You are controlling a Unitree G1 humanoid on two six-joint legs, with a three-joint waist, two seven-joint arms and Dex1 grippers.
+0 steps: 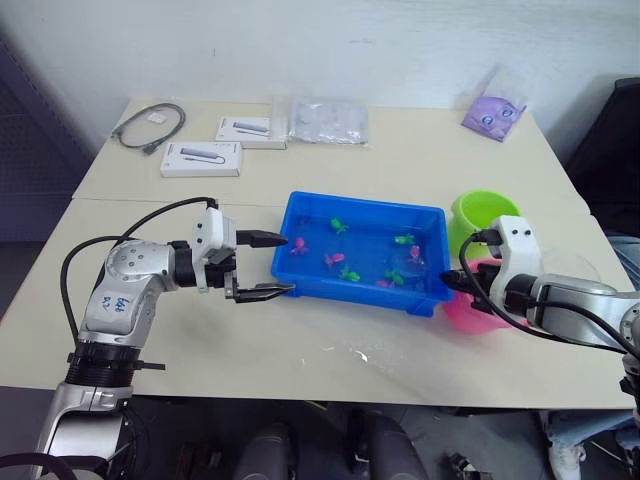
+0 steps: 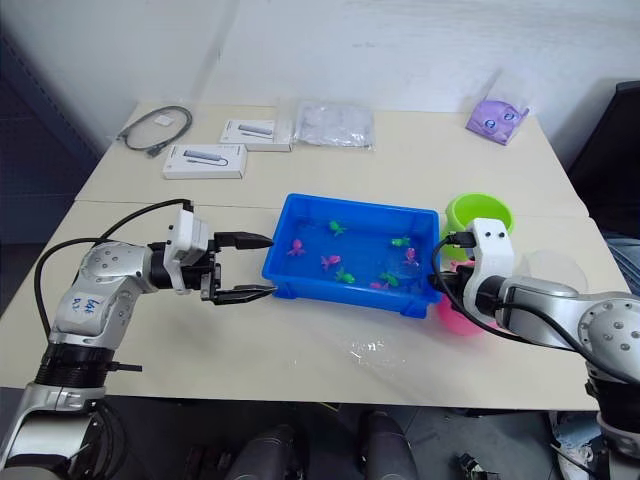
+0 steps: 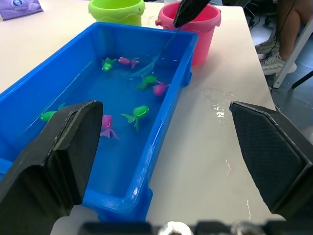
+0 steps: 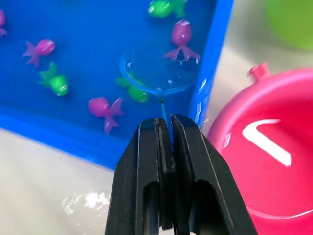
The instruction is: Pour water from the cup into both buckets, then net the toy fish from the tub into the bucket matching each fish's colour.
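While left end effector (image 1: 262,266) gapes empty beside tub (image 1: 300,283), right end effector (image 4: 166,128) pinches net (image 4: 157,71) handle.

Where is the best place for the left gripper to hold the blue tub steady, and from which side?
Probably the near short rim of the blue tub, from the robot's left. The open left gripper already faces that wall, and the raised rim gives an edge to pinch, away from the net.

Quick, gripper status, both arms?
Left gripper: open, empty, beside the tub.
Right gripper: shut on the net, hoop in the water.
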